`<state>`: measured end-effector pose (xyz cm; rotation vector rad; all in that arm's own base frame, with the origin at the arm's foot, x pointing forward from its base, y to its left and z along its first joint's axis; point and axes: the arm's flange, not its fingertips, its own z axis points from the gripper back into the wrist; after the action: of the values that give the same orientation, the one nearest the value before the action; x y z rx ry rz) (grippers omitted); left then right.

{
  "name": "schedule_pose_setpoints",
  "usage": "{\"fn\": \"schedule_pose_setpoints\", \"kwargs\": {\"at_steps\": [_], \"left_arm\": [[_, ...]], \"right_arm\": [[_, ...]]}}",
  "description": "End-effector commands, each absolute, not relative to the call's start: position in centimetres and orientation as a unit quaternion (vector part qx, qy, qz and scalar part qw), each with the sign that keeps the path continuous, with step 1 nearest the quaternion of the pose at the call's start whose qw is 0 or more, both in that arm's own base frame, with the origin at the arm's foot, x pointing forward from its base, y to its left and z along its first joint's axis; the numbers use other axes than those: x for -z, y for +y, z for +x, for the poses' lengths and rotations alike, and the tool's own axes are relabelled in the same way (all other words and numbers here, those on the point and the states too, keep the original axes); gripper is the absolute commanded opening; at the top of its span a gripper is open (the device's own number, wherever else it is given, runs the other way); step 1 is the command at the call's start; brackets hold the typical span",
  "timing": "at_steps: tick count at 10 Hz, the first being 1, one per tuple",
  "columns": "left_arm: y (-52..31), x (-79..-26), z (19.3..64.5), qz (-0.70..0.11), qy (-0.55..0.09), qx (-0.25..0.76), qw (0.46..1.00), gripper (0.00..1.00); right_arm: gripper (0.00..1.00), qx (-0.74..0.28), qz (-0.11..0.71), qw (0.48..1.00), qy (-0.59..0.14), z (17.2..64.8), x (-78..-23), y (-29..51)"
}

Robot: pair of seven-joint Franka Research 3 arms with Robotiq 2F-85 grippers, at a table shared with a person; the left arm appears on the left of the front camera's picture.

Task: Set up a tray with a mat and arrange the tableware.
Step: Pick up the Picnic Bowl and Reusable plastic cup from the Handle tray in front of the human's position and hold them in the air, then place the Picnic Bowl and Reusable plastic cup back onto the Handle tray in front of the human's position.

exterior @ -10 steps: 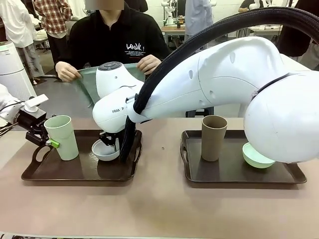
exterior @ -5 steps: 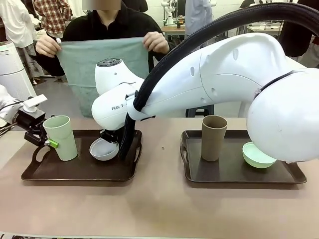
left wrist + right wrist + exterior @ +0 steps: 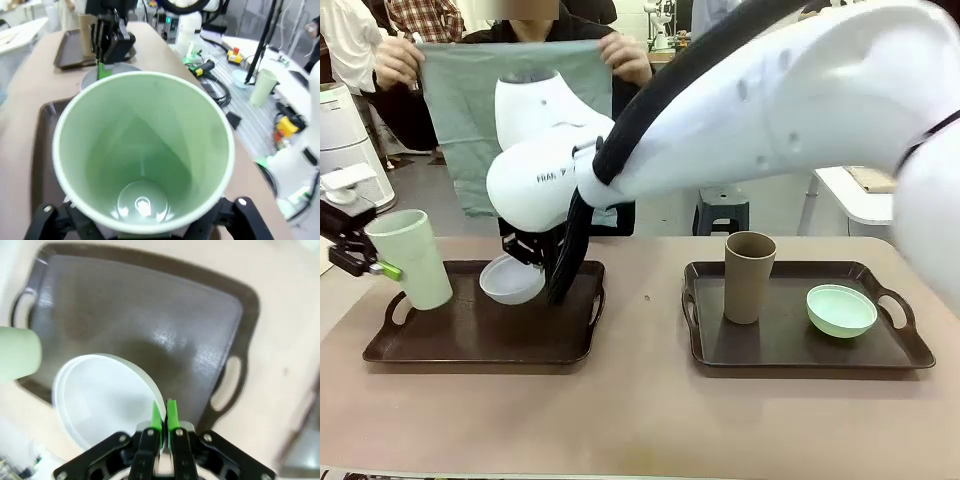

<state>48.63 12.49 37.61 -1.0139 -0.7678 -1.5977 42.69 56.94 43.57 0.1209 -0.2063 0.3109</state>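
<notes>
Front view: left gripper (image 3: 380,266) clamped on the pale green tumbler (image 3: 412,258). The tumbler is tilted and looks lifted over the left end of the left tray (image 3: 470,345). Right gripper (image 3: 525,258) pinches the white bowl (image 3: 510,282) by its rim, and the bowl hangs tilted above that tray. Tan-brown tumbler (image 3: 749,277) upright on the right tray (image 3: 800,352), mint green bowl (image 3: 841,310) beside it. Person holds up a green mat (image 3: 470,110).

Left wrist view: tumbler mouth sits between the fingers, gripped at its sides.

Right wrist view: green pads (image 3: 156,420) nearly together on the bowl rim, bowl to their left, tray below.
</notes>
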Motion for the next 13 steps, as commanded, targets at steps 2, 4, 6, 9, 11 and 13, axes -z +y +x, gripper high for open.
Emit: {"fn": "schedule_pose_setpoints", "kwargs": {"at_steps": [2, 4, 6, 9, 11, 13], "left_arm": [[12.3, -44.5, 43.5, -0.388, -0.327, 0.695, 0.509, 0.0], [11.9, -48.4, 41.9, -0.372, -0.322, 0.699, 0.519, 0.0], [11.6, -50.0, 40.9, -0.35, -0.322, 0.713, 0.515, 0.0], [12.3, -49.7, 41.9, -0.365, -0.33, 0.708, 0.506, 0.0], [12.3, -49.7, 41.9, -0.365, -0.33, 0.708, 0.506, 0.0], [12.3, -49.7, 41.9, -0.365, -0.33, 0.708, 0.506, 0.0]], "right_arm": [[0.02, -0.125, 0.056, 0.982, -0.128, 37.2, -47.7, 53.6], [0.02, -0.124, 0.058, 0.98, -0.143, 34.8, -50.0, 52.9], [0.02, -0.12, 0.068, 0.976, -0.166, 33.0, -51.3, 52.2], [0.02, -0.139, 0.064, 0.978, -0.141, 35.0, -51.7, 53.9], [0.02, -0.139, 0.064, 0.978, -0.141, 35.0, -51.7, 53.9], [0.02, -0.139, 0.064, 0.978, -0.141, 35.0, -51.7, 53.9]]}}
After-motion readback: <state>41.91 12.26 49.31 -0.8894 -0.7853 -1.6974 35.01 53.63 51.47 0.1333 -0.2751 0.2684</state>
